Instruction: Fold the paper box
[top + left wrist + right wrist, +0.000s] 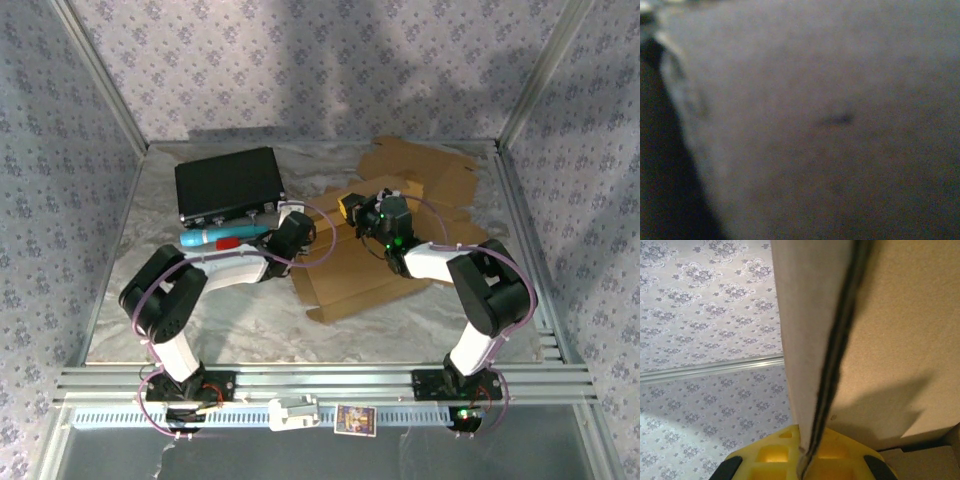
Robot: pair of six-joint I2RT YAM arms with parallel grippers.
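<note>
The paper box (350, 280) is a brown cardboard blank lying mostly flat on the silver table, right of centre. My right gripper (352, 208) has yellow fingers and is shut on a raised flap near the blank's middle. In the right wrist view the doubled flap (890, 340) runs upward out of the closed yellow jaws of that gripper (807, 460). My left gripper (298, 228) is at the blank's left edge, pressed close to the board. The left wrist view is a blur of brown cardboard (830, 130), so its fingers are hidden.
A black case (228, 185) lies at the back left, with a blue and red tool (222, 238) just in front of it, close to my left arm. A white part (293, 412) and a small card (355, 420) rest on the front rail. Patterned walls enclose the table.
</note>
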